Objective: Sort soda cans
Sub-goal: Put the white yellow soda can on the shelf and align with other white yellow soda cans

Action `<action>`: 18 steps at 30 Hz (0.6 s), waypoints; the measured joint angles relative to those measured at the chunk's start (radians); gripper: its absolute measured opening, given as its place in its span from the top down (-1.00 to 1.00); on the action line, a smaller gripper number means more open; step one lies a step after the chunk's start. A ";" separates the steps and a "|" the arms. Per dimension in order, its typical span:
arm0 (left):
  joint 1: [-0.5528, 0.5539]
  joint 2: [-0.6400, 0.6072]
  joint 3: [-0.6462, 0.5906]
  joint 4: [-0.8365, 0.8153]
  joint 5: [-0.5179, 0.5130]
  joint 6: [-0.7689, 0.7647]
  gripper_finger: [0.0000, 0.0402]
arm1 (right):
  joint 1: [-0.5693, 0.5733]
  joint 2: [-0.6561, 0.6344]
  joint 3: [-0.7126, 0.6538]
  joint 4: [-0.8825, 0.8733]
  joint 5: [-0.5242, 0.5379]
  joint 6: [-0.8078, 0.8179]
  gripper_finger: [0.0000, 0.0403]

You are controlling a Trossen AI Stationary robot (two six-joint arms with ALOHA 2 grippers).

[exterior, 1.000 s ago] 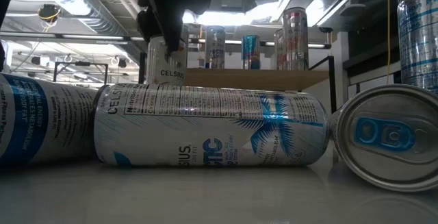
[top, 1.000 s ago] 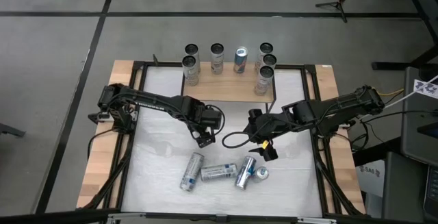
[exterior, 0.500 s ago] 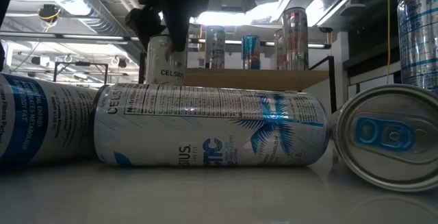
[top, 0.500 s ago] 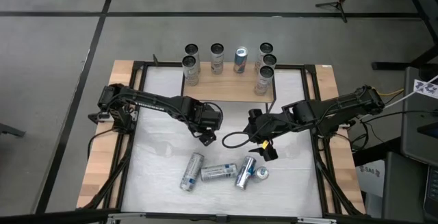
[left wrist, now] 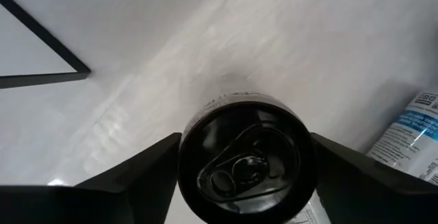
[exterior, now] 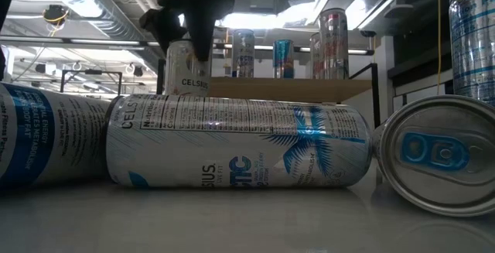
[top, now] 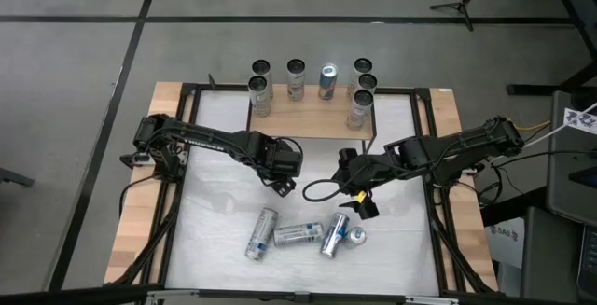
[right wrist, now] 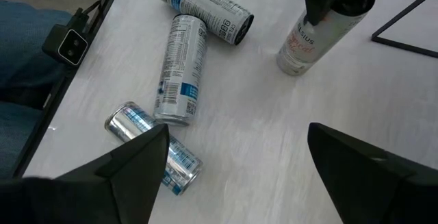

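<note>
Okay, my left gripper (top: pixel 280 187) is down over an upright can (left wrist: pixel 246 162) with a dark top and red marks on its side. One finger (left wrist: pixel 137 179) sits right against each side of the can, but I cannot tell whether they are squeezing it. The can stands on the white tabletop (top: pixel 215 221), directly under that gripper's wrist. My right gripper (top: pixel 362 204) hangs with its fingers spread wide and nothing between them. Three more soda cans (top: pixel 298 234) lie on their sides and one stands upright just beyond and below it. The seven sorted cans (top: pixel 296 78) stand on a wooden platform (top: pixel 308 118), well behind both grippers.
</note>
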 joint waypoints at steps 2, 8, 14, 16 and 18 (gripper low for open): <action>0.001 0.000 0.000 -0.003 0.005 0.000 -0.39 | 0.000 0.000 0.000 0.001 0.000 0.000 -0.71; 0.001 0.000 0.002 -0.003 0.019 0.066 -0.21 | 0.000 0.000 0.000 0.003 0.000 0.000 -0.71; 0.017 0.001 0.057 -0.014 0.082 0.182 -0.21 | 0.000 0.000 0.000 0.003 0.000 0.000 -0.71; 0.026 -0.005 0.079 -0.021 0.078 0.223 -0.21 | 0.000 0.000 0.000 0.003 0.000 0.000 -0.71; 0.039 -0.005 0.109 -0.038 0.072 0.272 -0.21 | 0.000 0.000 0.000 0.003 0.000 0.000 -0.71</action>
